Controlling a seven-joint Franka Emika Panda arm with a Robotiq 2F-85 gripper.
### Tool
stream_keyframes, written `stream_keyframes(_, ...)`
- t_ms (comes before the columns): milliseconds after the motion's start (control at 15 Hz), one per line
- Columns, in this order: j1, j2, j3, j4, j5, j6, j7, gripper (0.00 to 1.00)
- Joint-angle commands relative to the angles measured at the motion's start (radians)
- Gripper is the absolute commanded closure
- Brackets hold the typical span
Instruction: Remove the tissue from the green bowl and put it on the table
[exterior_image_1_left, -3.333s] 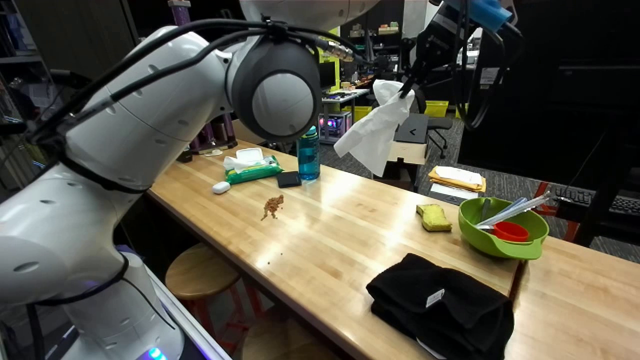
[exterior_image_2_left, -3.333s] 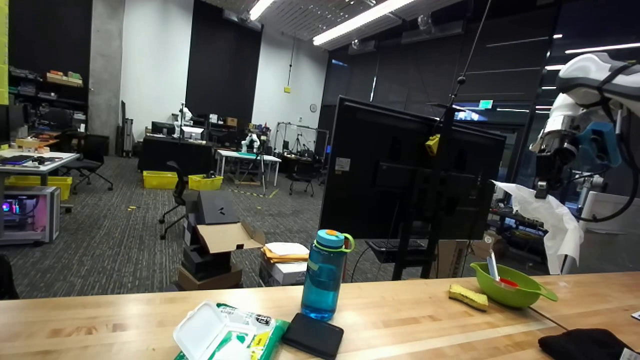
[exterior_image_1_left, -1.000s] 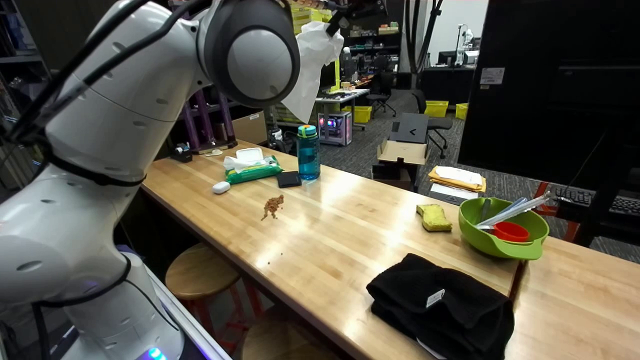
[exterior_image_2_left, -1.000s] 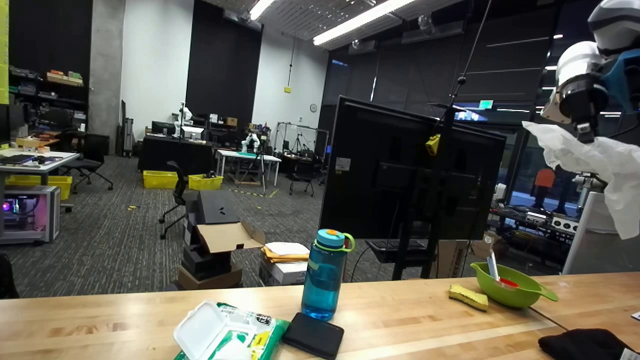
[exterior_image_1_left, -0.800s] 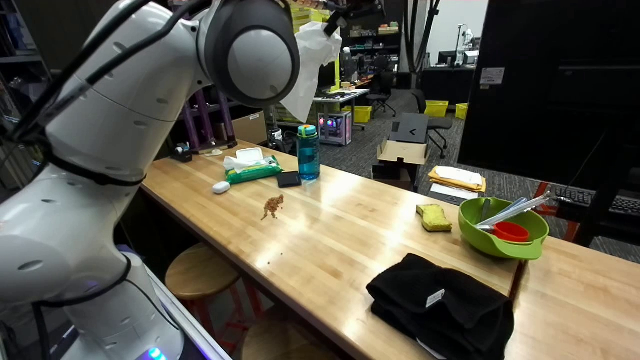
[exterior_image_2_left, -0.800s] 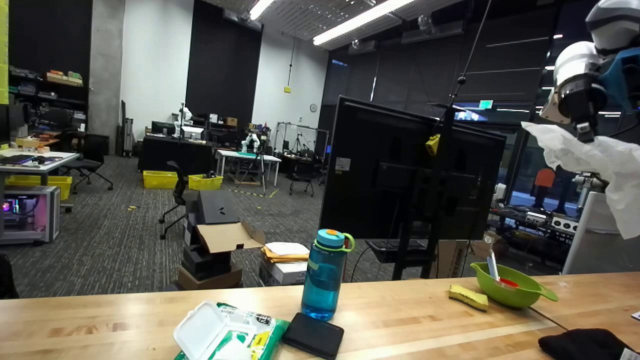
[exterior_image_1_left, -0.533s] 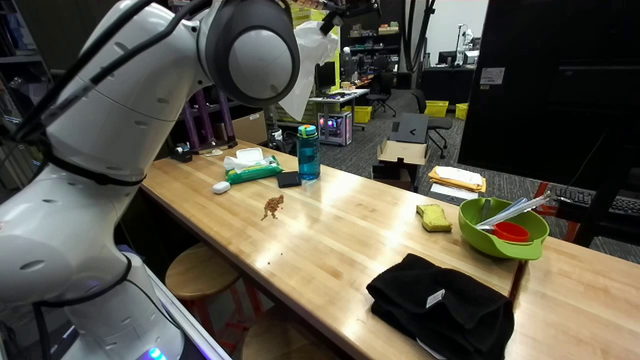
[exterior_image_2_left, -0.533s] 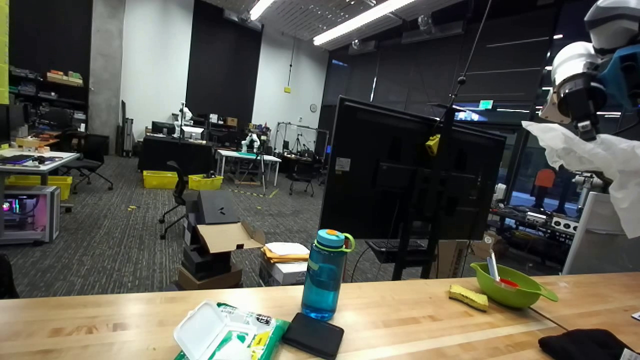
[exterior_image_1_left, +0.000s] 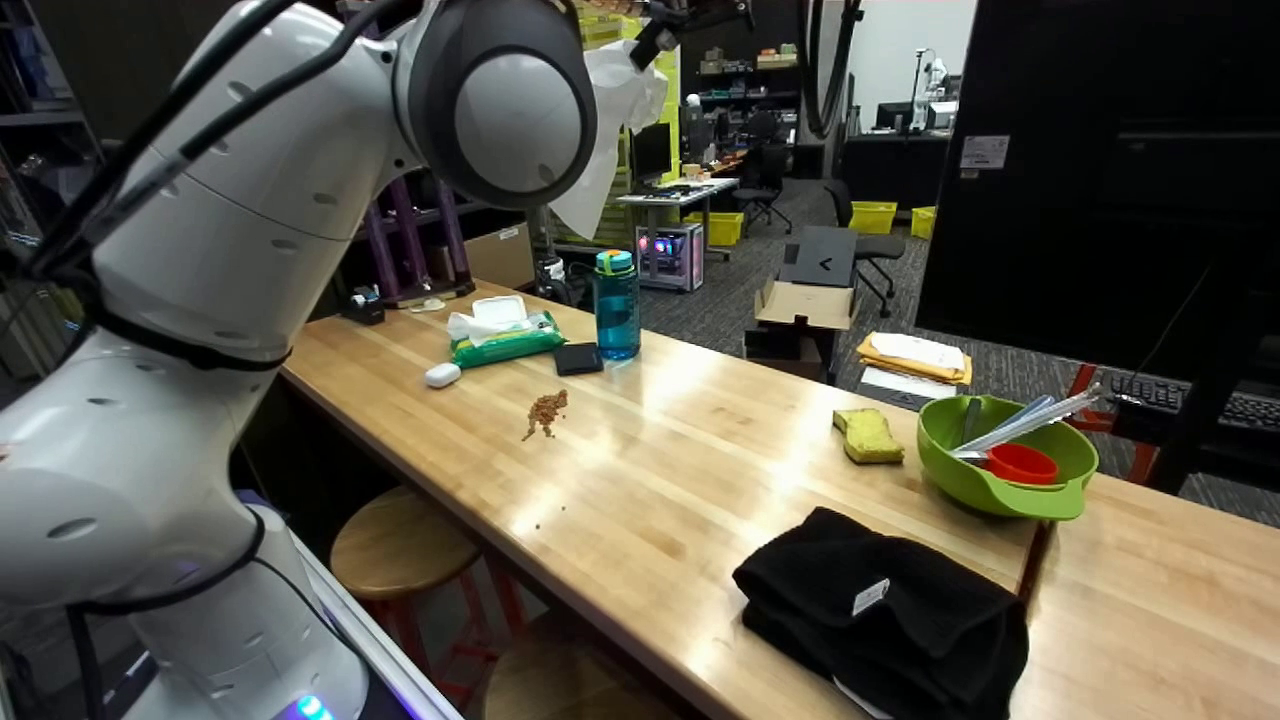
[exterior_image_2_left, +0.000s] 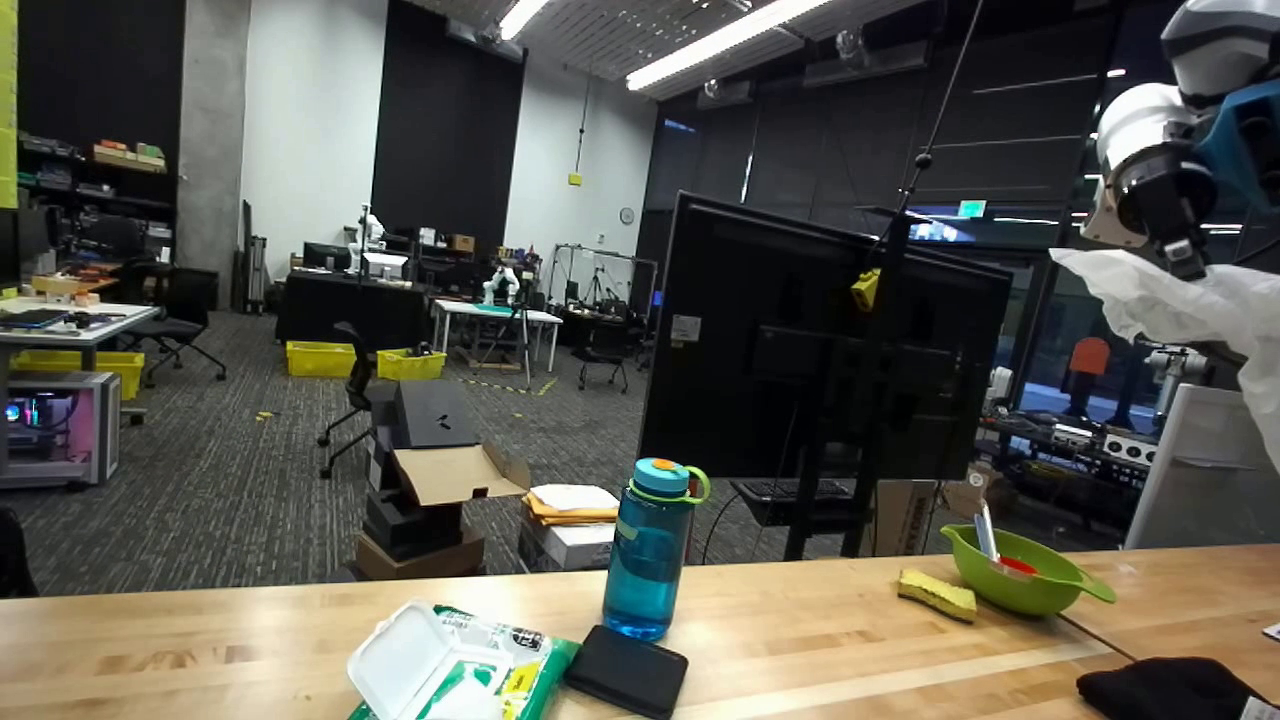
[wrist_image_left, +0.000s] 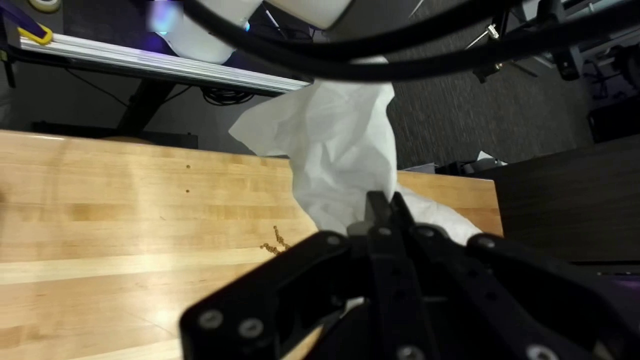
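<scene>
The white crumpled tissue (exterior_image_1_left: 612, 100) hangs in the air, well above the table (exterior_image_1_left: 680, 440). My gripper (exterior_image_1_left: 645, 50) is shut on the tissue, which drapes down from the fingertips. The tissue also shows at the right edge in an exterior view (exterior_image_2_left: 1180, 305). In the wrist view the closed fingertips (wrist_image_left: 387, 200) pinch the tissue (wrist_image_left: 345, 140), with the table (wrist_image_left: 125, 220) below. The green bowl (exterior_image_1_left: 980, 485) stands at the table's far right, holding a red cup and pale utensils. It shows in an exterior view too (exterior_image_2_left: 1030, 595), away from my gripper.
A blue bottle (exterior_image_1_left: 617, 310), black wallet (exterior_image_1_left: 578, 358), green wipes pack (exterior_image_1_left: 508, 345) and white case (exterior_image_1_left: 442, 375) stand at the table's left end. Brown crumbs (exterior_image_1_left: 546, 412) lie mid-left. A yellow sponge (exterior_image_1_left: 868, 437) and black cloth (exterior_image_1_left: 890, 610) lie near the bowl.
Over about three seconds my gripper has carried the tissue up and away from the bowl's end toward the bottle's end. In the last second it drifts only slightly and stays shut.
</scene>
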Motion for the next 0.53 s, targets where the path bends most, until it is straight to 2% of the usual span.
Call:
stream_keyframes(0,0.029,-0.037,-0.05,-0.018,-0.032,-0.034,0.019,1.0)
stream_keyframes(467,0.08,-0.051,-0.117,-0.016,-0.177,-0.104,0.009,1.0)
